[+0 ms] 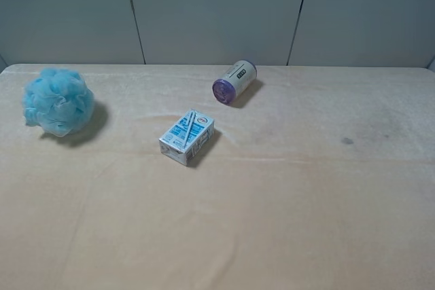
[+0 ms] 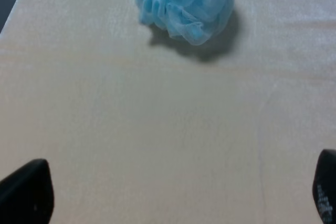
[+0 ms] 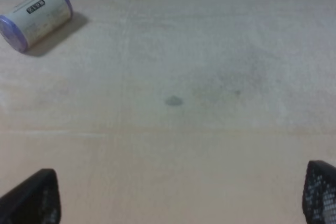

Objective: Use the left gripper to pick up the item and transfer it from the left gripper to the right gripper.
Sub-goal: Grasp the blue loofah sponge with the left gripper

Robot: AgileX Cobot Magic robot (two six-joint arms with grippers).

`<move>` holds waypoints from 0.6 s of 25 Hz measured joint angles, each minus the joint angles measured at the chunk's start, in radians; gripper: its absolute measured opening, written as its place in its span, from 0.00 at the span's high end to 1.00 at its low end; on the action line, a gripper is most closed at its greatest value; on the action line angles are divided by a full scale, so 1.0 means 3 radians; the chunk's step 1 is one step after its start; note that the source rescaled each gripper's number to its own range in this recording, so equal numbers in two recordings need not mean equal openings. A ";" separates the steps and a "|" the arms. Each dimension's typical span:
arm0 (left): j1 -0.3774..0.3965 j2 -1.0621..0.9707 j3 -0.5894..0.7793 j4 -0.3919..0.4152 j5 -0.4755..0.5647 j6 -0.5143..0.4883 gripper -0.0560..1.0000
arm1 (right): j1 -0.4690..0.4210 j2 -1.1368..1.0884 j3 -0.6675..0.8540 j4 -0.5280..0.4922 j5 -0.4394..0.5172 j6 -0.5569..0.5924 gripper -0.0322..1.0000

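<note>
1 beige table (image 1: pixel 272 222), dark stain (image 1: pixel 347 141), grey panelled wall (image 1: pixel 217 11) behind; left tool (image 2: pixel 177 187), right tool (image 3: pixel 176 192) both wide.

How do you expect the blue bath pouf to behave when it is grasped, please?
The pouf looks like loose ruffled mesh, so it probably squashes and feels light. Its rounded shape may let it roll if nudged.

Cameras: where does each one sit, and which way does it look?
Exterior high: up high, looking down on the table, pouf, carton and can; no robot shows.
Left wrist: on the left arm, facing the pouf; the open left pincer shows.
Right wrist: on the right arm, facing the can; the open right pincer shows.
Shared: high and left see the pouf.
</note>
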 joint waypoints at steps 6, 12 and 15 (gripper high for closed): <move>0.0000 0.0000 0.0000 0.0021 0.0000 0.0000 0.01 | 0.0000 0.0000 0.0000 0.0000 0.0000 0.0000 0.00; 0.0000 0.0000 0.0000 0.0021 0.0000 0.0000 0.01 | 0.0000 0.0000 0.0000 0.0000 0.0003 0.0000 0.00; 0.0000 0.0000 0.0000 0.0021 0.0000 0.0000 0.01 | 0.0000 0.0000 0.0000 0.0000 0.0000 0.0000 0.00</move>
